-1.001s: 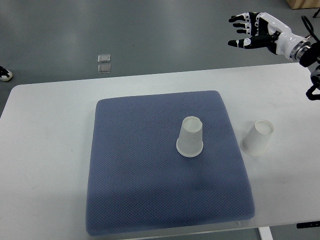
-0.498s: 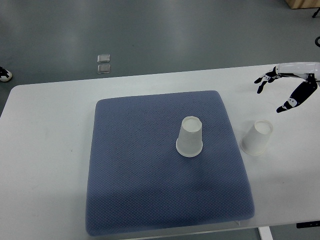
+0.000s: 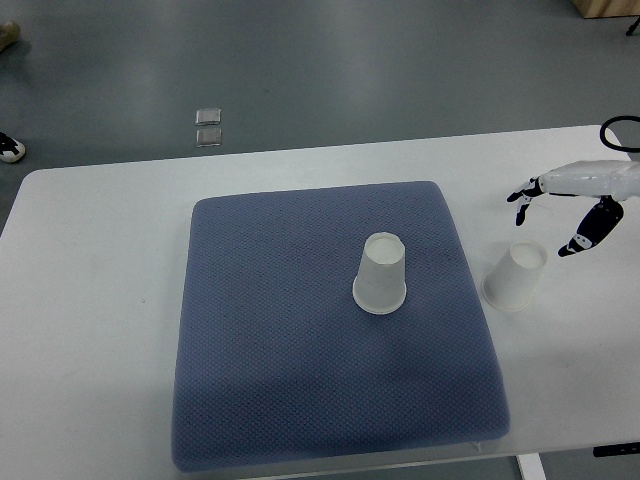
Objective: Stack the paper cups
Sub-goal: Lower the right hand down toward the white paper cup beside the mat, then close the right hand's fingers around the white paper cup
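Down comes the right hand (image 3: 570, 205), fingers spread, holding nothing. One cup (image 3: 381, 274) sits upside down on the mat (image 3: 280, 380). Another cup (image 3: 515, 274) waits beside the mat, just under the hand. Next: grab it.

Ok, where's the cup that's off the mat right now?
In the top view, the off-mat paper cup stands upside down on the white table, just right of the blue mat, below the open right hand.
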Robot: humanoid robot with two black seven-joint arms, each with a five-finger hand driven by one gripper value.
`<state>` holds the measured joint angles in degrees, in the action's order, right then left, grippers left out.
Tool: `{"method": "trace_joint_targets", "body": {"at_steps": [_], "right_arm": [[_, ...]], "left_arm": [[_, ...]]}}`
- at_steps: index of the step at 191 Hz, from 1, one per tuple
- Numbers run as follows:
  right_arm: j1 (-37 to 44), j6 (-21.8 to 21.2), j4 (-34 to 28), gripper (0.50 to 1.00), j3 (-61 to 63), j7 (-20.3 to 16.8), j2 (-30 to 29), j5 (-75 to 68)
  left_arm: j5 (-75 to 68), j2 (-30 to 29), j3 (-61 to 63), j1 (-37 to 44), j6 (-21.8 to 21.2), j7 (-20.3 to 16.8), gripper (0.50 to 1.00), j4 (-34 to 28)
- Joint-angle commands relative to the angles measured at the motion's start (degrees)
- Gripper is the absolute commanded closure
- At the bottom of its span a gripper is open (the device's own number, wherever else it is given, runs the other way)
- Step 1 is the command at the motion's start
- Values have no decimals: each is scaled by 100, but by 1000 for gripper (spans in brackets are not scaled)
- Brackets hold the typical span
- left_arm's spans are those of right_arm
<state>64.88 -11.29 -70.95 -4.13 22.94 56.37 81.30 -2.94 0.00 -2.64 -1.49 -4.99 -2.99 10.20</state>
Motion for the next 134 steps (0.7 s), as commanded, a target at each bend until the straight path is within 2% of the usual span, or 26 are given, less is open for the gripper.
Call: {"method": "trace_joint_targets", "body": {"at_steps": [1,78,134], "right_arm": [[-143,22,2,587,-9,-9,-12,-17],[-564,575,37,587,-1,-53,-144,9],[-547,655,55,587,35,-53,-170,-44]], "left_arm": [[4,0,0,0,7,0,500,0],[4,0,0,0,-2,0,500,0],[-5,0,0,0,-2,0,500,0]]}}
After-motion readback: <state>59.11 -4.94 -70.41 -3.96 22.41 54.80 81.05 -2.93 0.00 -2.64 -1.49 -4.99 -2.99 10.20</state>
